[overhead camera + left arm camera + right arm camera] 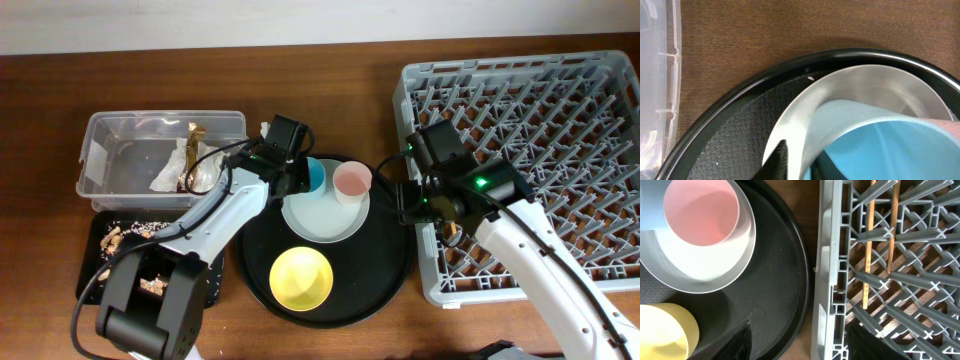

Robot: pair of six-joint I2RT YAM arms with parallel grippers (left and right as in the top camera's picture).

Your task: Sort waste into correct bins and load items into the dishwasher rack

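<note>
**A:** We're checking the bins first. Foil wrappers and tissue are sitting in the clear tub, and food scraps are lying in the shallow black tray. Sorting is looking finished to us.

**B:** And we're spotting the chopsticks lying in the dishwasher rack.

**A:** The rest is waiting on the round black tray: the light-blue cup and pink cup on the plate, with the yellow bowl beside them.

**B:** The left fingers are apparently straddling the blue cup's wall, though we can't tell whether they're clamped on it. The right fingers are hanging wide apart over the rack's edge, holding nothing.
</note>
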